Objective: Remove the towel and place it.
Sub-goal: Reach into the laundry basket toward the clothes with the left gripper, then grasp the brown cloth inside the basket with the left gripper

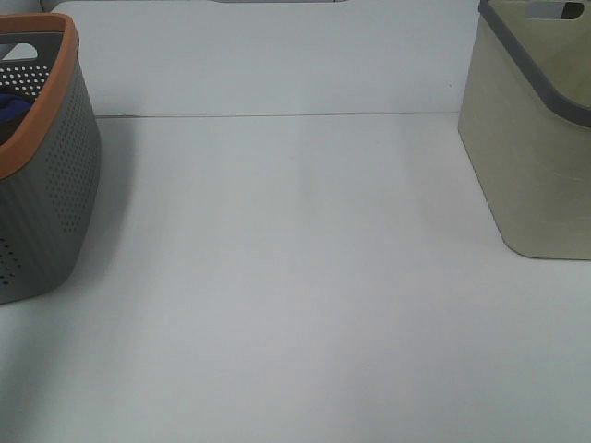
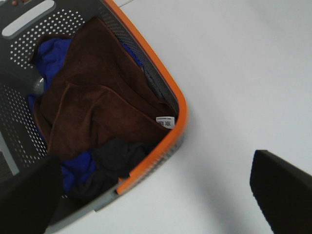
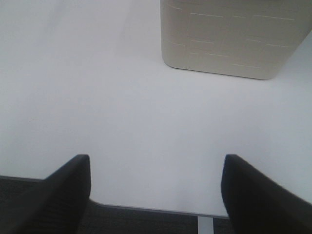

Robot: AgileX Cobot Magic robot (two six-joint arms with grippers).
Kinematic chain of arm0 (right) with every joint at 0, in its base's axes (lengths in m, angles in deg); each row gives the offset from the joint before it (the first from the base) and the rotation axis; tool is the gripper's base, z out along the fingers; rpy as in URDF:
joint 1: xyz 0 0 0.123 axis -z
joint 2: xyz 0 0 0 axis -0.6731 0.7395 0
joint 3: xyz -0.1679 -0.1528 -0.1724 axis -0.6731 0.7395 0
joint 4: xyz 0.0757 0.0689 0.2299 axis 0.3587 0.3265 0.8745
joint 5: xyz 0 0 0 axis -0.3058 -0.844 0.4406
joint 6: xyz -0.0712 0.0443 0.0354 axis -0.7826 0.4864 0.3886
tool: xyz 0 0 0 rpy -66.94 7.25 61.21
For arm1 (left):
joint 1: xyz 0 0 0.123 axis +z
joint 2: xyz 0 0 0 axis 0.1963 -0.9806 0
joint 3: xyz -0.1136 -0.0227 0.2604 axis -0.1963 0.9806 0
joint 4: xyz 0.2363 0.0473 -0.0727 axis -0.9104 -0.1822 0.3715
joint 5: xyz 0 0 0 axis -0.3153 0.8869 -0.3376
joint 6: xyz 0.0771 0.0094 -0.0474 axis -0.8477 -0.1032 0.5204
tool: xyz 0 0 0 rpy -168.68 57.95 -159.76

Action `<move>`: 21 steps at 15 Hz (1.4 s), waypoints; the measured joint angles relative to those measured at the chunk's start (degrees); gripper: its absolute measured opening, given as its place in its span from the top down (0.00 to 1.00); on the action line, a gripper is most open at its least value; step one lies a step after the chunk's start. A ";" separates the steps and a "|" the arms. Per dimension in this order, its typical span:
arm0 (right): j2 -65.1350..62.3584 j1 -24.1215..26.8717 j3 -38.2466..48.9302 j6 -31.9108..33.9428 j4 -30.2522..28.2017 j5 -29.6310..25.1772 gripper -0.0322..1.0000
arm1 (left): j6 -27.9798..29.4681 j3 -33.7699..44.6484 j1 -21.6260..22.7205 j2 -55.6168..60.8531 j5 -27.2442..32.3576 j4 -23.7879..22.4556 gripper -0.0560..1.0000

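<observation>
White tabletop (image 1: 295, 277) bearing grey basket (image 1: 55, 185); brown towel (image 2: 97, 97) lying inside, seemingly over blue fabric (image 2: 51, 56). Hovering spread, empty: left gripper (image 2: 156, 195), right gripper (image 3: 158, 195). Approaching stage; next needing lowering onto towel, pinching.

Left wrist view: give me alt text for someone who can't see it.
A brown towel lies crumpled over blue fabric inside a grey perforated basket with an orange rim, on a white table. The open left gripper shows only its dark fingers, holding nothing.
</observation>
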 joint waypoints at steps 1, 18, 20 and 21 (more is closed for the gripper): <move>0.00 0.00 0.00 0.00 0.00 0.00 0.25 | -3.55 -3.38 0.00 -5.50 0.00 -0.97 0.01; 0.00 0.00 0.00 0.00 0.00 0.00 0.25 | -47.15 -26.41 13.29 -54.20 -5.96 -5.44 0.01; 0.00 0.00 0.00 0.00 0.00 0.00 0.25 | -47.15 -28.59 13.06 -57.58 -8.82 -6.47 0.01; 0.00 0.00 0.00 0.00 0.00 0.00 0.25 | -47.21 -28.82 12.83 -58.84 -10.03 -7.10 0.01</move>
